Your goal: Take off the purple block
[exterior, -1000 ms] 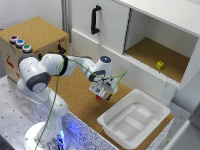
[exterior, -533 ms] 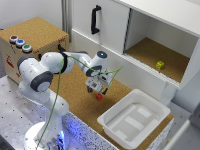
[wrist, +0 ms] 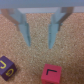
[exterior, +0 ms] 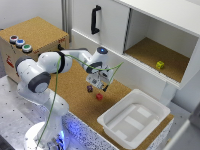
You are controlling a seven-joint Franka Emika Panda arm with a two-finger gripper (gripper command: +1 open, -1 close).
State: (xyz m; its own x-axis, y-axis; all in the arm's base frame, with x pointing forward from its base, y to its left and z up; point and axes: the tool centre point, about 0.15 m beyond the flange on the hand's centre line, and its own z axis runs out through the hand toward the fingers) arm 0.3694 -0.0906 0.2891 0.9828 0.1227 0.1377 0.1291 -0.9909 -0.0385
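The purple block (exterior: 90, 88) lies on the cork surface, a tiny dark cube with a yellow mark, also seen in the wrist view (wrist: 6, 66). A small red cube (exterior: 99, 96) rests on the cork a short way from it, not touching, and shows in the wrist view too (wrist: 50, 74). My gripper (exterior: 99, 85) hovers just above and behind both cubes. Its fingers (wrist: 24, 27) stand apart in the wrist view, and the gripper (wrist: 40, 45) is open, with only bare cork between them.
A white tray (exterior: 114, 123) sits at the cork's end toward the exterior view's right. An open cabinet holds a yellow-green cube (exterior: 160, 65). A closed door with a black handle (exterior: 94, 19) stands behind the arm. A box with coloured buttons (exterior: 20, 43) is at the left.
The gripper has pulled back and up from the spot it covered. The purple and red cubes now show uncovered on the cork beneath it.
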